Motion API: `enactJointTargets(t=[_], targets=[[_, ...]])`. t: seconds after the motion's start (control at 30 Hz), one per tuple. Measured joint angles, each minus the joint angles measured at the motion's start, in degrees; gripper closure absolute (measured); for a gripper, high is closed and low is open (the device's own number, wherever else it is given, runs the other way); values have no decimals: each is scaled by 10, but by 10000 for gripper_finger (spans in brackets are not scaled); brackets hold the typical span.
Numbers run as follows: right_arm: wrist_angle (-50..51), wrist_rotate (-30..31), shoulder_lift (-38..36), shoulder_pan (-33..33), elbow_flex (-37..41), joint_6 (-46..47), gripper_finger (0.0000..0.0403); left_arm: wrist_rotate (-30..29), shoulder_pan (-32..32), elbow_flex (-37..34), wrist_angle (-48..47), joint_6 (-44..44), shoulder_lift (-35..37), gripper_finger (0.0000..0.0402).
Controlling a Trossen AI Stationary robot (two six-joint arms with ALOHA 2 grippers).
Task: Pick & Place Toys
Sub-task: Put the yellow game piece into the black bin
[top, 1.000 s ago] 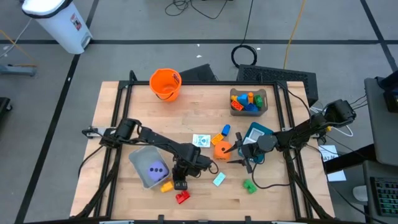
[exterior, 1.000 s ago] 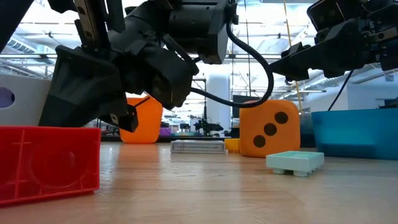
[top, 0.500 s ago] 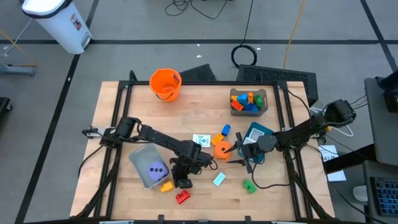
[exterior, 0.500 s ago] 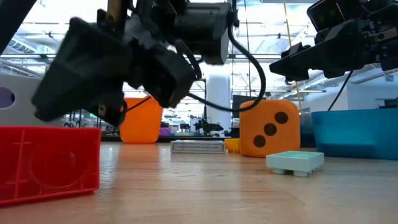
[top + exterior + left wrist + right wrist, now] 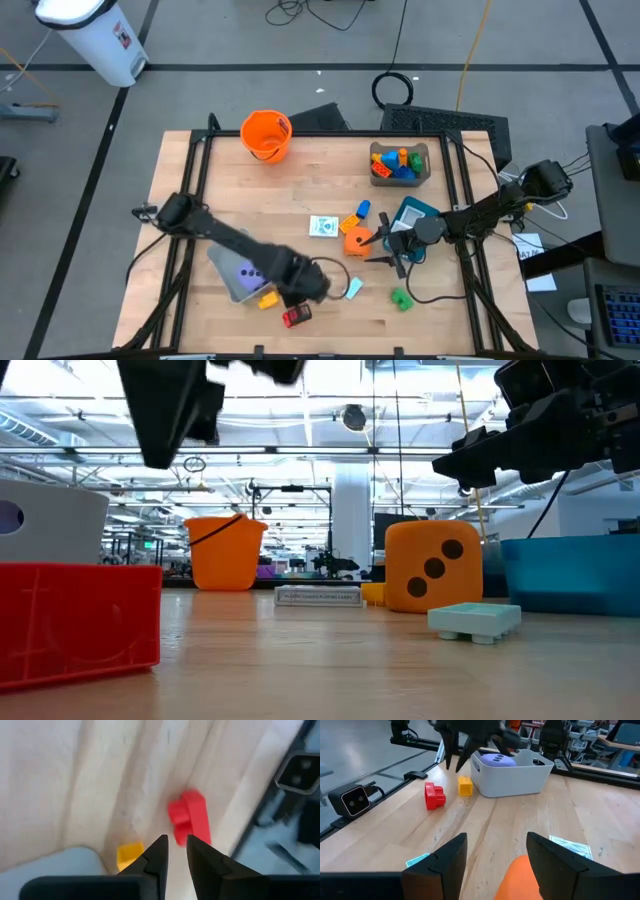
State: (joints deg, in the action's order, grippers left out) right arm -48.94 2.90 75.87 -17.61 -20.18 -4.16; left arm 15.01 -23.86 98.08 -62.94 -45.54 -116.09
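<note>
Red block (image 5: pixel 293 317) is the toy in hand, I judge. The left gripper (image 5: pixel 176 842) hangs over the table just far of it, its fingers parted only by a narrow slit with nothing between them.

To take the block well, the jaws should open wider than its short side. The wrist should turn so the fingers close across that side, and the descent should be centred on the block.

The yellow block (image 5: pixel 267 299) lies just left of the red one and slightly farther away. The grey bin (image 5: pixel 228 262) holding the purple die (image 5: pixel 250 272) is just beyond that, so both need clearance.

The red block lies flat near the table's near edge, left of centre. Its long axis seems to run roughly left to right, a little skewed.

Well to the right, the right gripper (image 5: pixel 385 246) waits with its fingers spread wide beside the orange die (image 5: pixel 356 240), gripping nothing.
</note>
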Motion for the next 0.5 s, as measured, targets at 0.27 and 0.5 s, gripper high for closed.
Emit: enactJointTargets(t=[0.27, 0.5], targets=[[-27, 0, 0, 0, 0, -21, 206, -82, -57, -1, 19, -63, 1, 325], [-44, -1, 0, 0, 0, -34, 206, -88, -66, -3, 15, -120, -1, 324]])
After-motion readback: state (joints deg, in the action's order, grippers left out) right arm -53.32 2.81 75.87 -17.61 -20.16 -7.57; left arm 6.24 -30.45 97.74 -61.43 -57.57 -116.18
